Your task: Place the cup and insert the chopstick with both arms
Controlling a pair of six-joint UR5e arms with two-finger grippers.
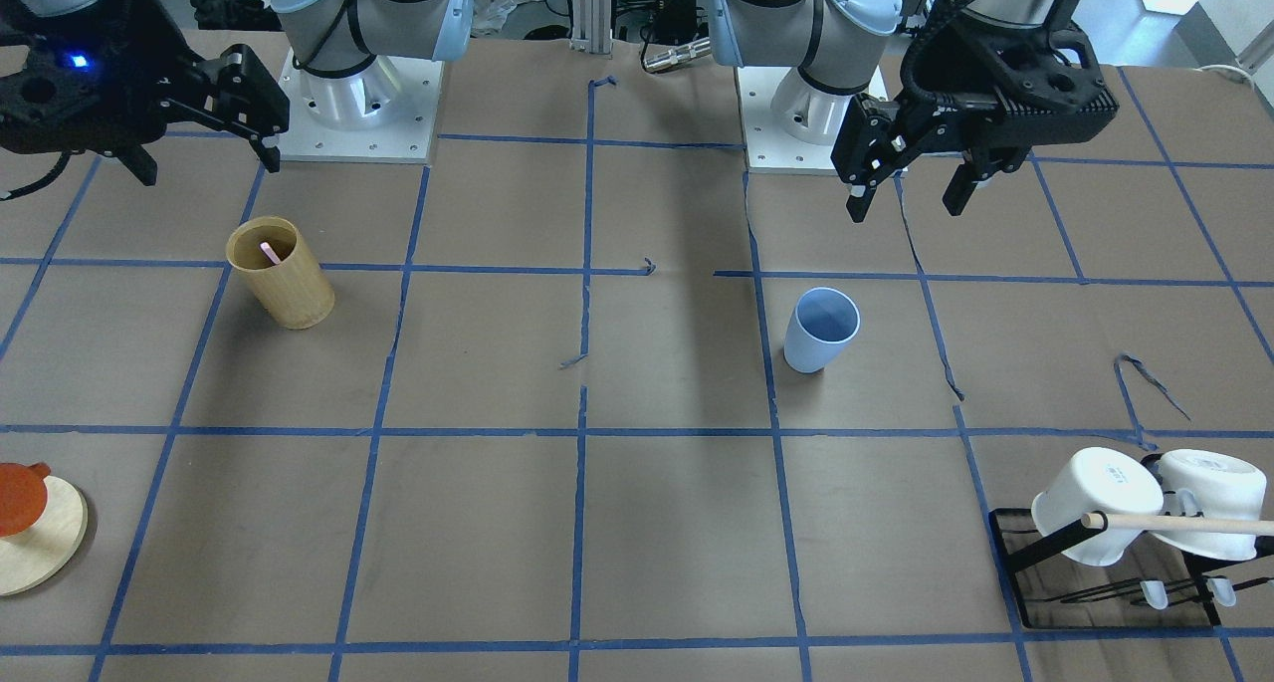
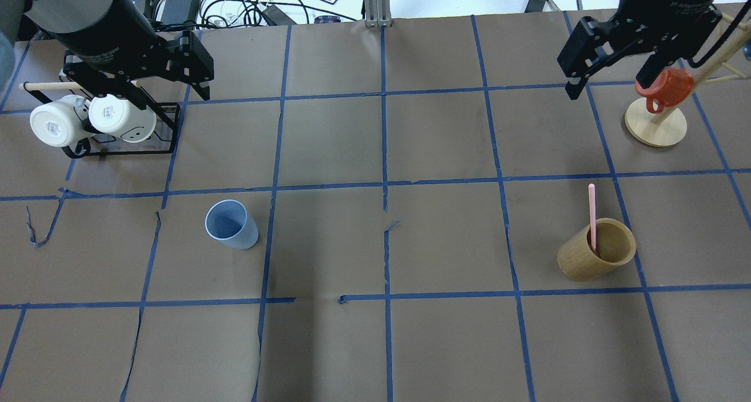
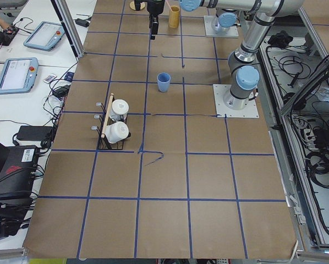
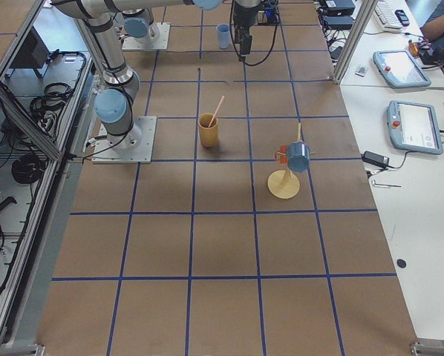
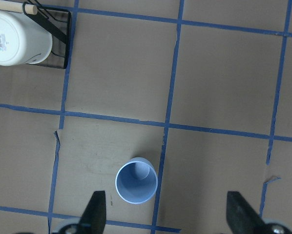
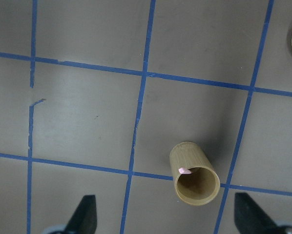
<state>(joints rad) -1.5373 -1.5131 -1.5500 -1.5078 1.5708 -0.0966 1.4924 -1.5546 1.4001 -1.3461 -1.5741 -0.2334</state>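
While the left gripper (image 1: 906,202) and right gripper (image 2: 609,84) hang above the table (image 2: 446,343) with fingers spread wide, holding nothing, the cup (image 2: 230,225) stands upright in the table's left half, well in from every edge, with bare paper around it. The chopstick (image 2: 592,217) leans inside the bamboo cylinder (image 2: 598,255) in the right half.

Blue tape (image 2: 383,144) grids the brown paper surface (image 2: 446,343). A light-blue plastic cup (image 2: 230,226) and tan bamboo cylinder (image 2: 578,264) stand upright mid-surface.

The cup (image 2: 232,226) is light blue, the chopstick (image 2: 592,214) pale pink, the table (image 2: 446,343) brown with blue gridlines (image 2: 384,144).
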